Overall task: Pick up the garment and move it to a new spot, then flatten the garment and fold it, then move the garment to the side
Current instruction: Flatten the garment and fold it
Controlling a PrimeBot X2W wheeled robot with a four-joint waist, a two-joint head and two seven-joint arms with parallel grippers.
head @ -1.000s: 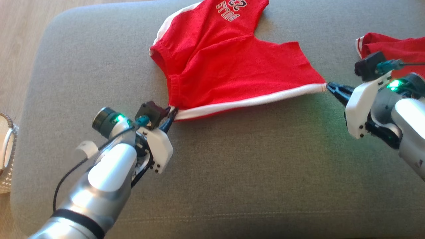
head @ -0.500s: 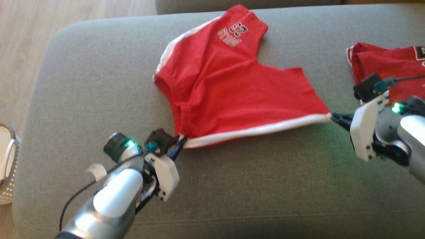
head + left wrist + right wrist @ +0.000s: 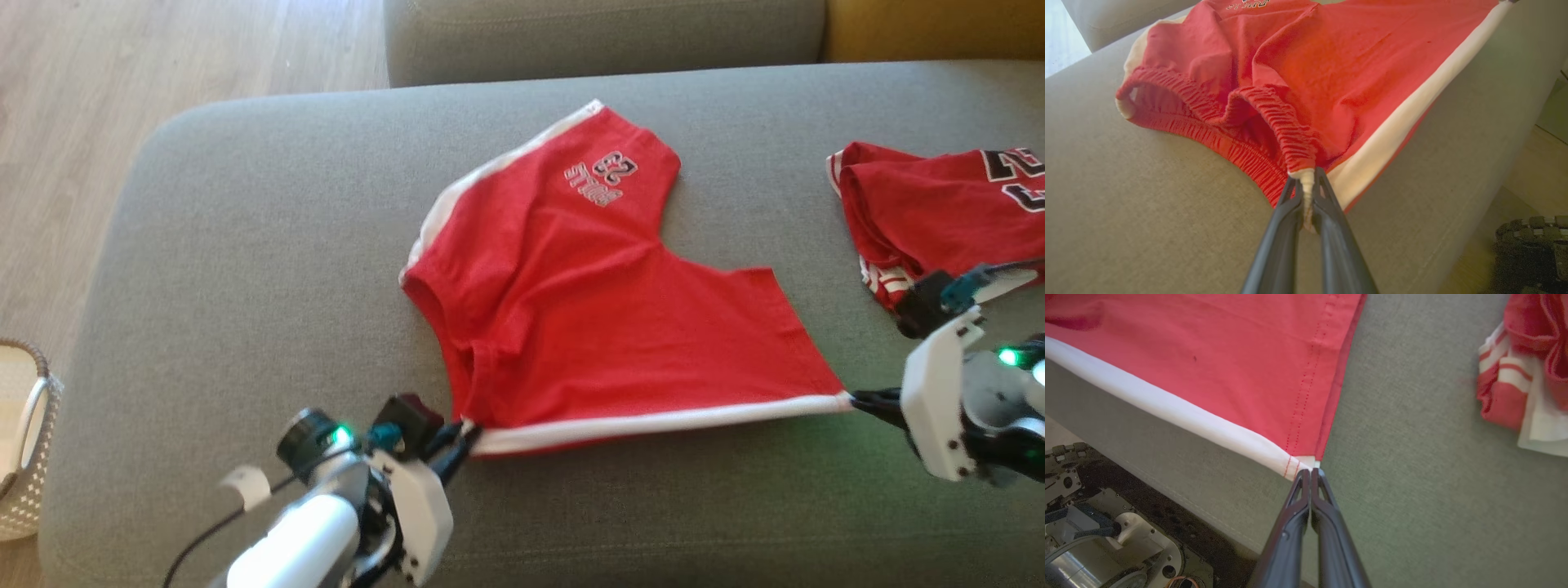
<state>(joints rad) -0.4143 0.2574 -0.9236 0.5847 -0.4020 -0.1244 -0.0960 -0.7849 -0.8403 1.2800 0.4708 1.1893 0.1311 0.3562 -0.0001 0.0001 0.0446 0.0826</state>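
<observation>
Shorts (image 3: 604, 327) lay with the white-striped edge (image 3: 653, 425) running nine to three o'clock: left gripper (image 3: 464, 430) pinched its waistband corner at nine, right gripper (image 3: 859, 398) its hem corner at three.

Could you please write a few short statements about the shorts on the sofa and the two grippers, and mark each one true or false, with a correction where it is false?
1. The left gripper is shut on the waistband corner of the red shorts. True.
2. The right gripper is open and hangs above the shorts. False: it is shut on the hem corner, at the end of the white stripe.
3. A second red garment lies on the cushion, to the right of the shorts. True.
4. The printed number is beside the left gripper. False: it is on the far leg, away from both grippers.
</observation>
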